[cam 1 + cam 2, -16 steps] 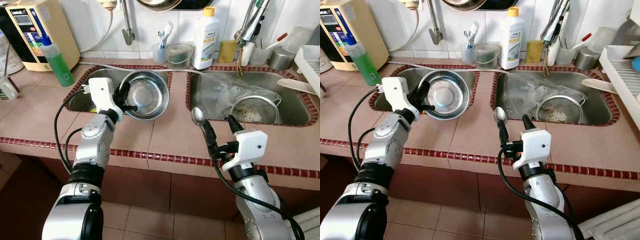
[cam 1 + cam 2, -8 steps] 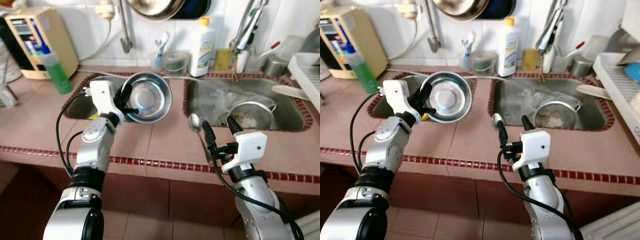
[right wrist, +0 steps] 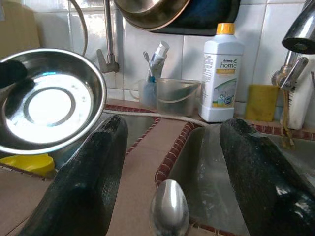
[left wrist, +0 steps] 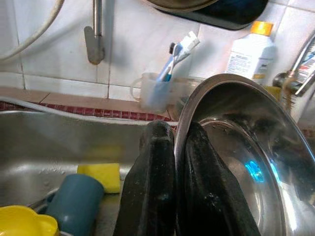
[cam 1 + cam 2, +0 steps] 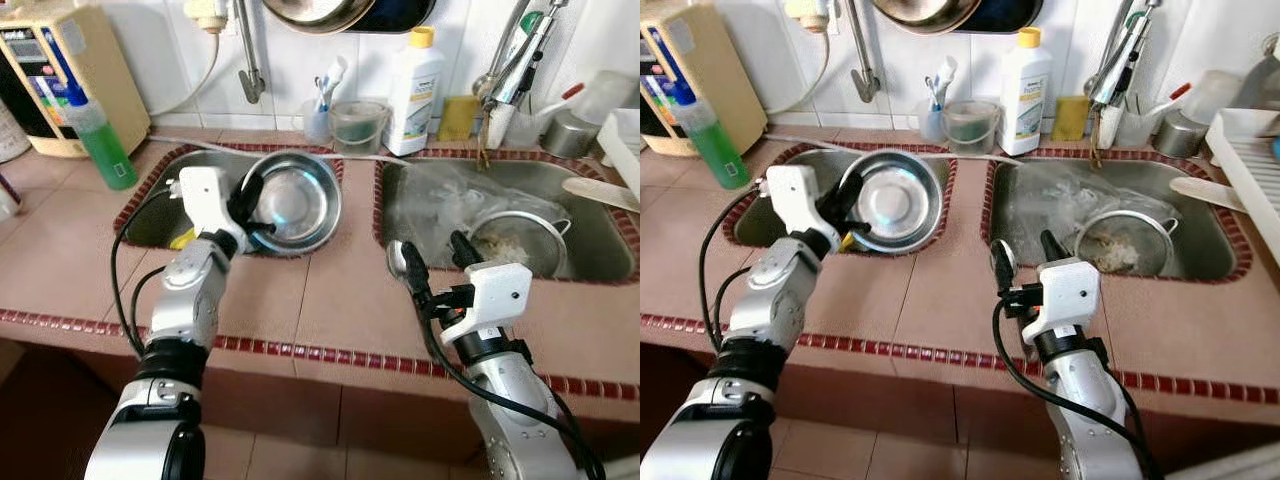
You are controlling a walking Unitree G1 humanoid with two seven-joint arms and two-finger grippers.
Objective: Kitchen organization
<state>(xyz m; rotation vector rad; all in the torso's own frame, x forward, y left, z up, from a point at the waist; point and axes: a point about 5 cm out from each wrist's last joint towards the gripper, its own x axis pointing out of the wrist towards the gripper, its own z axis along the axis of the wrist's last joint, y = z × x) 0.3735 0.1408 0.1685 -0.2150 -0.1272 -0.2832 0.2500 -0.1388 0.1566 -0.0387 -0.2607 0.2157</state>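
The white bottle (image 3: 222,73) behind the sinks reads "home". The left gripper (image 5: 255,208) has its jaws clamped together on the rim of the steel bowl (image 5: 290,200), one finger inside and one outside, holding it tilted over the left sink (image 5: 165,200) by the red-tiled edge. The right gripper (image 5: 432,262) hovers at the near rim of the right sink (image 5: 600,235), jaws apart, a spoon (image 3: 169,212) lying between them on the surface (image 5: 300,290), whose stretch between the sinks is bare

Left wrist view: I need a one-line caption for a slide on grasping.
Left gripper pinching the rim of a tilted steel bowl above the left sink basin.
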